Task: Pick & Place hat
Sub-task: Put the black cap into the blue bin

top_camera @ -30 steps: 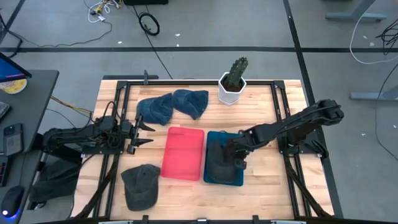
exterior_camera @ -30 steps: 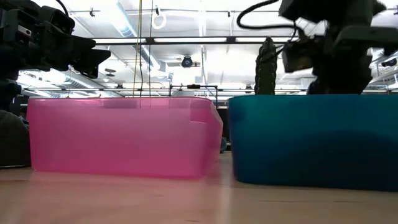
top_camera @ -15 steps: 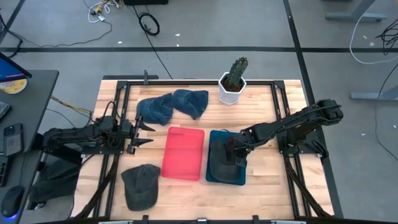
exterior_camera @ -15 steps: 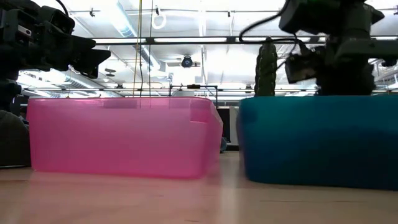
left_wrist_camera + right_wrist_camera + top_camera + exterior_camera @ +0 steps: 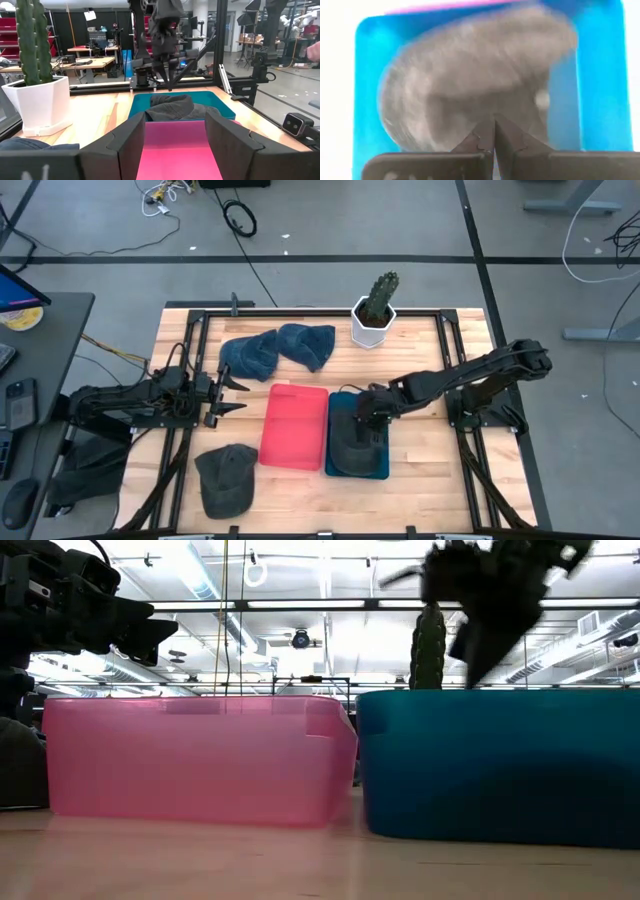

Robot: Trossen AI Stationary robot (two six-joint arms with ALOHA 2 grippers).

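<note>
A dark grey hat (image 5: 352, 445) lies bunched inside the teal bin (image 5: 384, 471), filling most of it (image 5: 470, 80). My right gripper (image 5: 368, 414) hangs above it, fingers shut and pointing steeply down; in the left wrist view its tips (image 5: 167, 85) stand clear of the hat (image 5: 172, 106). At the table's left side my left gripper (image 5: 240, 392) stays level and open, pointing at the pink bin (image 5: 295, 425). A second grey cap (image 5: 225, 478) lies flat on the table near the front left.
Two blue hats (image 5: 250, 355) (image 5: 308, 343) lie at the far side. A cactus in a white pot (image 5: 375, 310) stands at the far edge, behind the teal bin. The pink bin sits directly left of the teal one. Black frame rails run along both table sides.
My right gripper has risen out of the teal bin and drawn a little toward the far left, rolling slightly, fingers still shut. The hat stays in the bin. The teal bin has slid a little toward the left and back against the pink bin.
</note>
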